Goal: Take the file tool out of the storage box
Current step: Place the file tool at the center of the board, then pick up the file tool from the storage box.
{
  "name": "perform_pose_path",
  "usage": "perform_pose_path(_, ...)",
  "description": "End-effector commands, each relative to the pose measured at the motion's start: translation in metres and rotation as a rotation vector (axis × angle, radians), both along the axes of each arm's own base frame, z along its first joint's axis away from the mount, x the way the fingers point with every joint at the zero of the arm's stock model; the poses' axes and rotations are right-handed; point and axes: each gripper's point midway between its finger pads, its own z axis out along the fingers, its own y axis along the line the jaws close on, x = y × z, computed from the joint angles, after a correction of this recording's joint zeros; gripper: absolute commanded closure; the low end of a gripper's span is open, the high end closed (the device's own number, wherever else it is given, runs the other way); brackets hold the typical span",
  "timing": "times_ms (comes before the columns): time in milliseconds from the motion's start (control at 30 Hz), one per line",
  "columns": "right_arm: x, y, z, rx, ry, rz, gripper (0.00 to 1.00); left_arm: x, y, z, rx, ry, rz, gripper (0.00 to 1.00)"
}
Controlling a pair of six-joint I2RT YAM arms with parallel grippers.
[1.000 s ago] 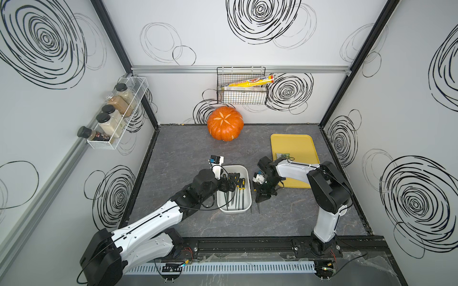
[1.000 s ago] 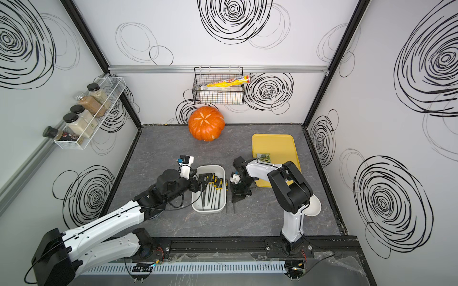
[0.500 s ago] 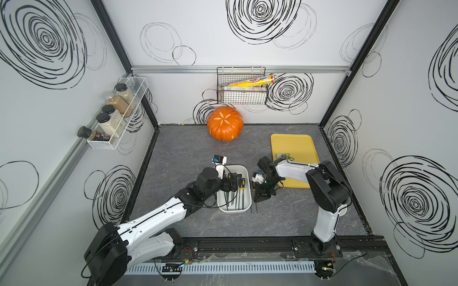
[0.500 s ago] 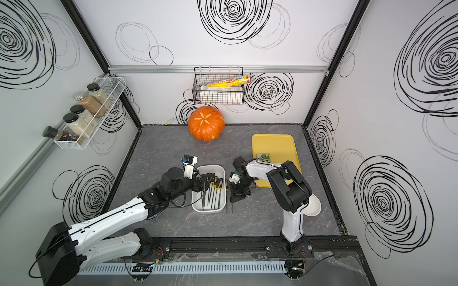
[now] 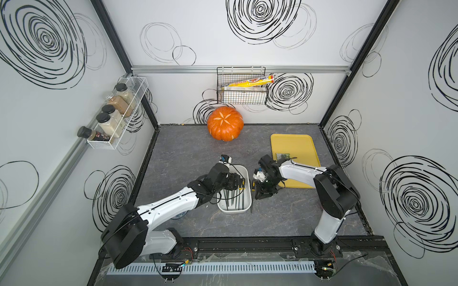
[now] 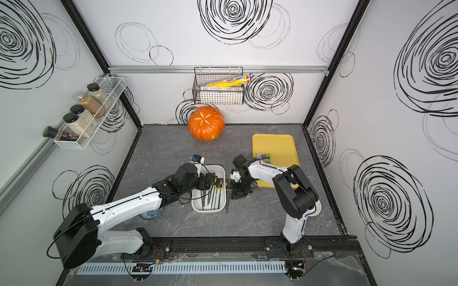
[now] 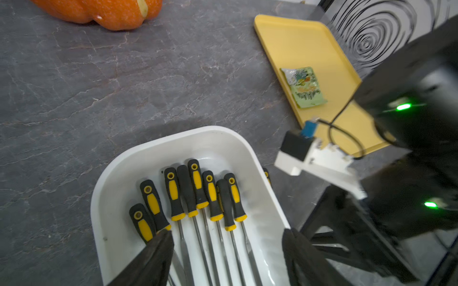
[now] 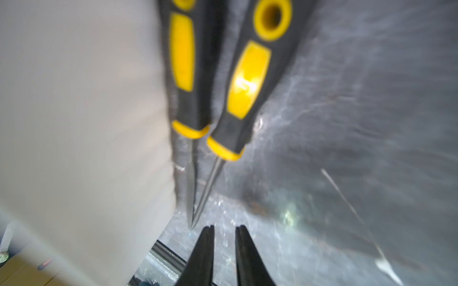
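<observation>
Left gripper [image 7: 228, 237] hung over the storage box [image 7: 99, 198] with its jaws wide apart. Several steel shafts lay between them and none was clamped. Right gripper [image 8: 224, 230] sat low over the table, just right of the box, with its jaws a narrow slit apart and nothing between them.

On the grey stone-look tabletop [image 5: 188, 153], an orange pumpkin [image 5: 225, 123] stood at the far edge. A yellow tray [image 5: 292, 146] at the far right held one small green packet [image 7: 303, 86]. A white wire rack [image 5: 116, 118] on the left wall carried spice jars [image 5: 109, 122]. A black wire basket [image 5: 241, 97] on the far wall held a long yellow carton [image 5: 250, 81].

The white box sat near centre and held about eight file tools [image 7: 193, 188], packed side by side. Their handles pointed far and their shafts pointed near. Two loose files [image 8: 247, 81] lay on the table just right of the box. That wrist view was blurred, so their tips possibly touched.

Each file looked light and stiff, with a thin, slick steel shaft and a thicker rubbery black-and-yellow handle. The handle, or the yellow collar just below it, seemed the surest place to grip. Closing across the crowded shafts risked catching several files at once, so an outer one looked easiest to take.
</observation>
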Motion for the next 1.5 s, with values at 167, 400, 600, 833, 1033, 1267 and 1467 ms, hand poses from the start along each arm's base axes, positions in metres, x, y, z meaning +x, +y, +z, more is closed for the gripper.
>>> perform_pose_path(167,0.032,-0.002,0.067,0.096,-0.350,-0.058,0.78,0.018,0.000,-0.054,0.184,0.117,0.042,0.50)
perform_pose_path(400,0.063,0.002,0.089,0.192,-0.579,-0.112,0.78,0.033,0.002,-0.088,0.297,0.176,0.058,0.63)
perform_pose_path(600,0.066,0.003,0.085,0.238,-0.646,-0.097,0.79,0.042,0.007,-0.099,0.361,0.182,0.087,0.71)
perform_pose_path(833,0.062,0.001,0.074,0.244,-0.653,-0.079,0.78,0.045,0.015,-0.113,0.436,0.204,0.118,0.82)
perform_pose_path(1033,0.057,0.002,0.072,0.268,-0.653,-0.076,0.79,0.042,0.021,-0.117,0.469,0.221,0.142,0.77)
perform_pose_path(1267,0.056,-0.001,0.075,0.277,-0.677,-0.090,0.79,0.037,0.014,-0.122,0.427,0.256,0.115,0.71)
perform_pose_path(1467,0.056,0.002,0.072,0.287,-0.665,-0.085,0.79,0.035,0.012,-0.124,0.397,0.282,0.099,0.77)
